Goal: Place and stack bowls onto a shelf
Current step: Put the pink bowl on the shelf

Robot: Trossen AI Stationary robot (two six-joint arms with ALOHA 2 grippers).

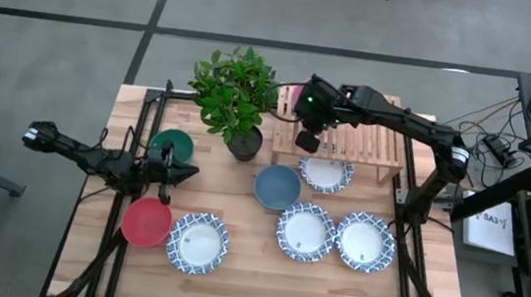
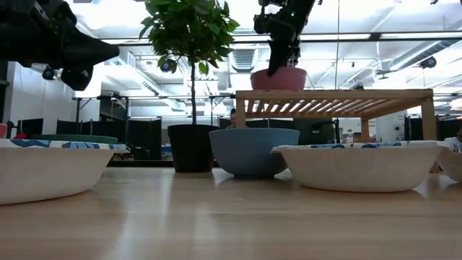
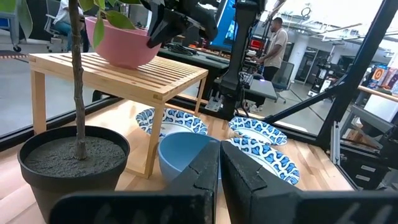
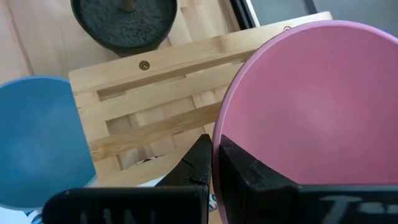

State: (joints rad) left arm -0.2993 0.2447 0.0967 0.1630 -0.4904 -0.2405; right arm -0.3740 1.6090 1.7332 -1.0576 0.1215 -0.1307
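Note:
A pink bowl (image 2: 279,78) rests by its base on the left end of the wooden slat shelf (image 1: 370,145). My right gripper (image 4: 214,148) is shut on its rim from above. My left gripper (image 1: 184,171) is shut and empty above the table's left part, between a dark green bowl (image 1: 172,144) and a red bowl (image 1: 146,221). A blue bowl (image 1: 276,186) sits in front of the shelf. Four white bowls with blue-patterned rims lie on the table, among them a left one (image 1: 198,241), one under the shelf's edge (image 1: 325,173) and a right one (image 1: 364,241). My right gripper pinches the pink bowl's rim (image 4: 219,134) on the side nearest the table's front, one finger inside the bowl and one outside. The fingers point down from above. The bowl sits upright with its base on the shelf's slats (image 2: 289,92).
A potted plant (image 1: 244,138) in a dark pot stands just left of the shelf, its leaves close to my right arm. Black frame rails run along both table sides. A person stands in the room beyond the table (image 3: 273,43).

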